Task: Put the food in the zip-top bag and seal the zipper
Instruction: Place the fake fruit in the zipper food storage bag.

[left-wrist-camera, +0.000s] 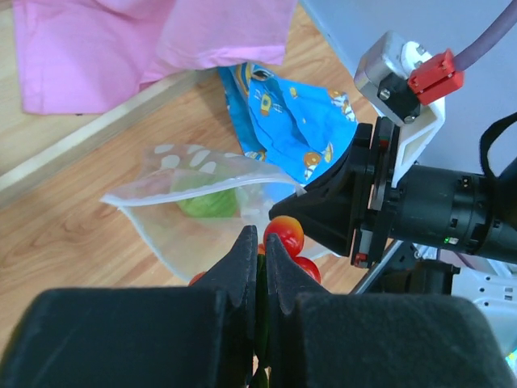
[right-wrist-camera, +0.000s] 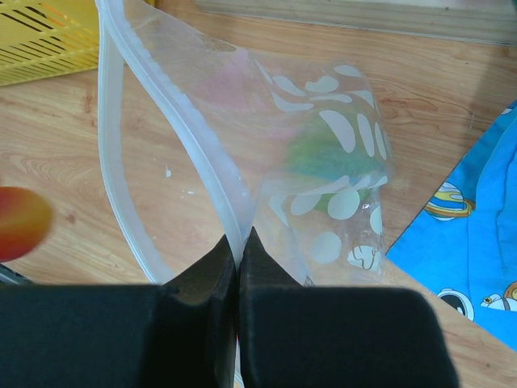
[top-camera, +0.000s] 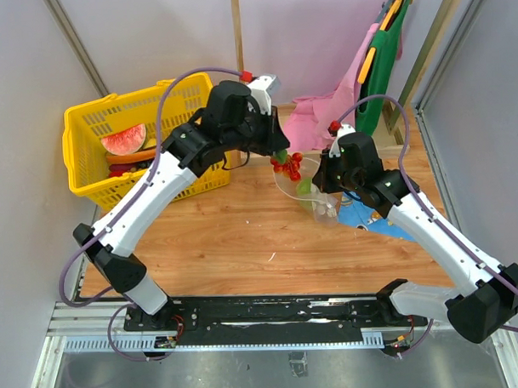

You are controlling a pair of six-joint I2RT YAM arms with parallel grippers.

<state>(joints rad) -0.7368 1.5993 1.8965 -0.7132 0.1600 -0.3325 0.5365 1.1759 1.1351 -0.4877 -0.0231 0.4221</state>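
At mid-frame in the overhead view, your left hand (top-camera: 278, 152) hangs above the bench (top-camera: 235, 237), its jaws pinched narrow on the green stem of a tomato cluster (top-camera: 288, 166). The left wrist view confirms this. The stem sits between the two fingers (left-wrist-camera: 238, 267), and the red tomatoes hang just past the tips, over the near edge of the zip-top bag (left-wrist-camera: 161, 218). Whether the tomatoes touch the plastic cannot be told from these views.

Your right hand (right-wrist-camera: 237, 242) is clamped tight on the zipper (right-wrist-camera: 202, 158), gripping the white strip at one point and holding that side of the mouth lifted. The mouth stands open, its two strips parted in a loop toward the upper left of the right wrist view. In the overhead frame the bag sits right of centre, between your two hands, with its lower body resting on the bench.

One green round food (right-wrist-camera: 327, 162) lies inside the bag toward its closed end, visible through the dotted plastic.

A blue patterned cloth (top-camera: 381, 225) lies just beside the bag, to its lower right. A pink cloth (top-camera: 320, 115) lies at the far edge. A yellow basket (top-camera: 86, 111) at upper left holds a watermelon slice (top-camera: 125, 139) and other pieces.
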